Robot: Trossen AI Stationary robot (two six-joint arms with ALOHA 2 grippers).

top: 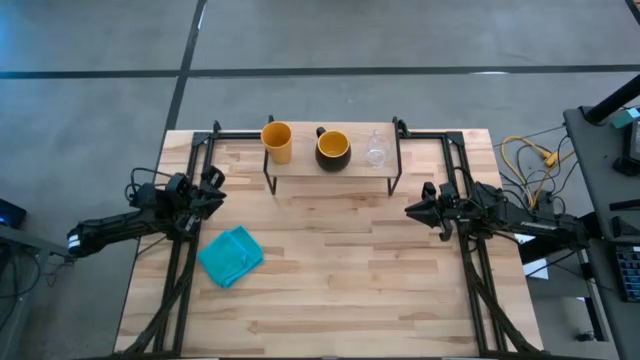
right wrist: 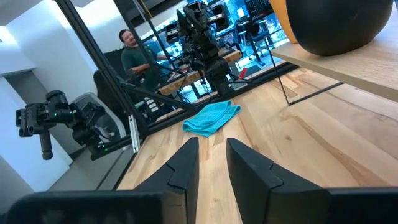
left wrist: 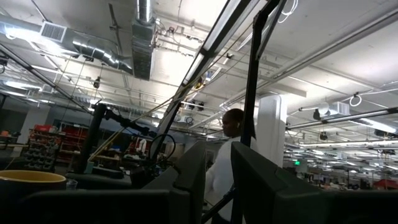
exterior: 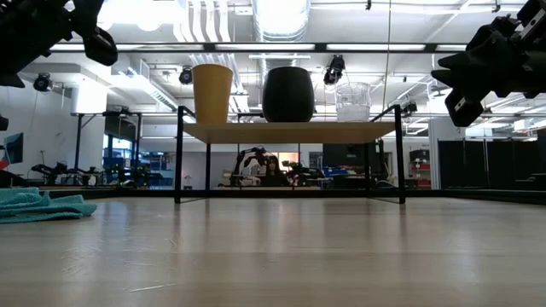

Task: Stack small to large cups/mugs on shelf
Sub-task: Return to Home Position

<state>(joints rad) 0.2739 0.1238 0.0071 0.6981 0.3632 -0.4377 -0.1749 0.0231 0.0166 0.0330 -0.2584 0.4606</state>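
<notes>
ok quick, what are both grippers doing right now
Left gripper: open, holding nothing.
Right gripper: open, holding nothing.

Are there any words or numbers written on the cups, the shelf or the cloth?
None can be read.
The yellow cup, the dark mug, the clear glass, the shelf and the teal cloth show no writing.
Anything in the room behind is too small or blurred to read.

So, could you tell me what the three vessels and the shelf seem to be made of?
Yellow cup: opaque, matte, plastic or ceramic. Dark mug: smooth dull shell, yellow inside, probably ceramic. Clear glass: see-through, glass or clear plastic. Shelf: pale wood board on thin black legs, likely metal.
</notes>
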